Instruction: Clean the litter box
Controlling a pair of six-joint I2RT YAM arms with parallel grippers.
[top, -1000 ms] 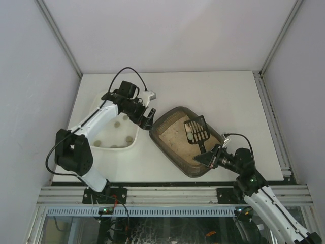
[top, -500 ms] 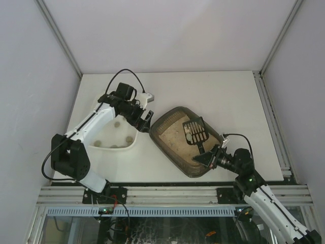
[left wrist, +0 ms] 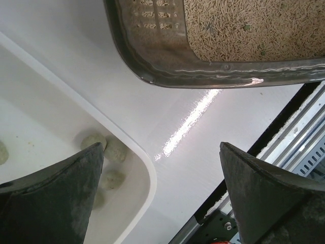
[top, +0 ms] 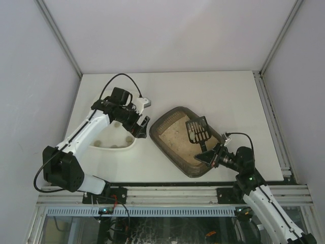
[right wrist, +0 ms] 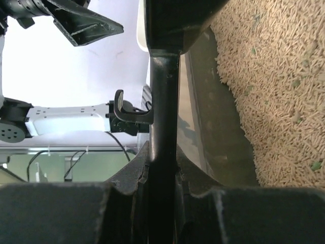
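Pale walls are set around a white table (top: 228, 91). Near its middle the litter box (top: 170, 142) is placed at a slant, just beside the white tray (top: 101, 148), in which some pale clumps (left wrist: 93, 140) are seen. The black scoop (top: 199, 129) is clamped by its handle in the right gripper (top: 212, 158), with the slotted head over the sand. The left gripper (top: 140, 127) is spread wide with nothing in it, above the gap between tray and box.

- Left gripper (top: 140, 125) has drawn back leftward from the dark brown translucent plastic litter box (top: 172, 148), toward the white rectangular plastic tray (top: 109, 148).
- Left arm (top: 84, 134): elbow swung left.
- Small black slotted plastic scoop (top: 198, 129): pale lump still visible.
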